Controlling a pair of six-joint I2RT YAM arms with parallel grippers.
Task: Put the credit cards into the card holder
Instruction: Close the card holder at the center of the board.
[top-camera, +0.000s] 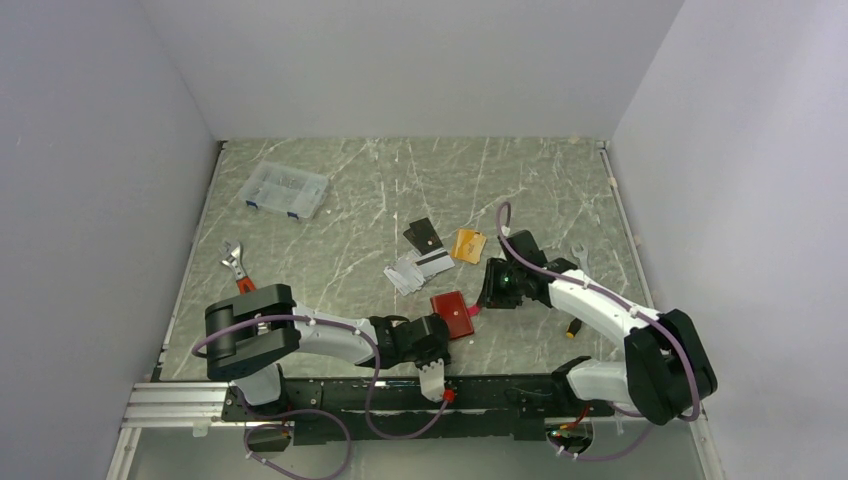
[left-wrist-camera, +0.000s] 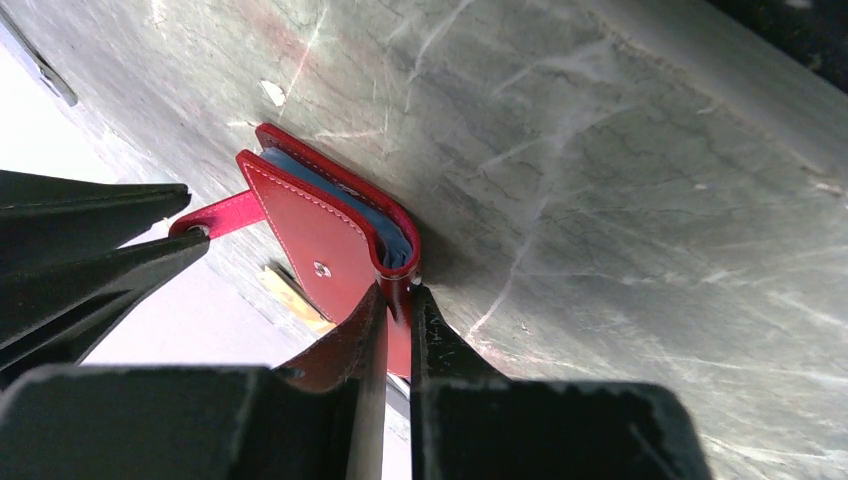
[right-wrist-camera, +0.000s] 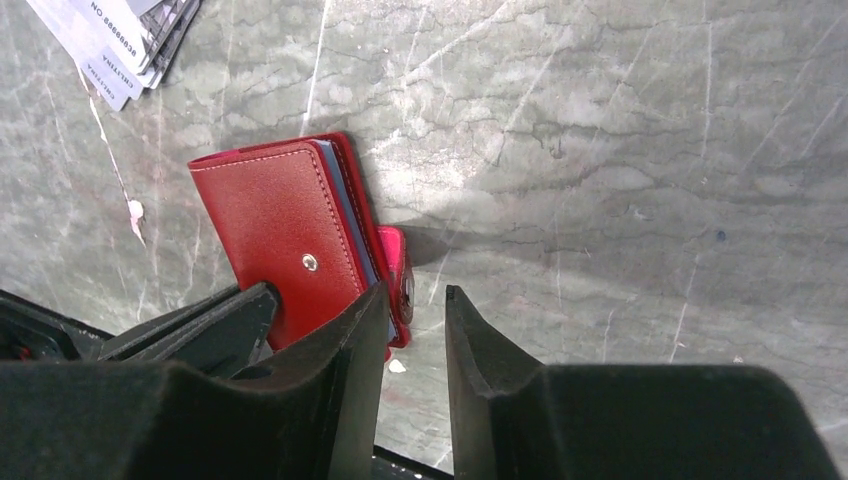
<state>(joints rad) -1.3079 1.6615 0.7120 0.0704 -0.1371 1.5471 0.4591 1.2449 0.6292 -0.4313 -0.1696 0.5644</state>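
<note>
Dark-red leather card holder (right-wrist-camera: 275, 235) is left folded on the marble bench (right-wrist-camera: 600, 150), near edge pinched by left jaws. Right jaws are held slightly spread, empty, right beside its snap tab (right-wrist-camera: 395, 268). Grey-white plastic credit cards (top-camera: 420, 265) are scattered just beyond it.

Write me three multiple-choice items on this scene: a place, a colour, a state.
1. Where on the table is the clear compartment box? A far left; B near right; C dead centre.
2. The cover of the card holder is? A black; B red; C green.
3. The left pincer is? A wide open; B out of view; C shut on the card holder's edge.
Answers: 1 A, the top view shows it near the far-left corner; 2 B, both wrist views show red leather; 3 C, it pinches the red cover.
</note>
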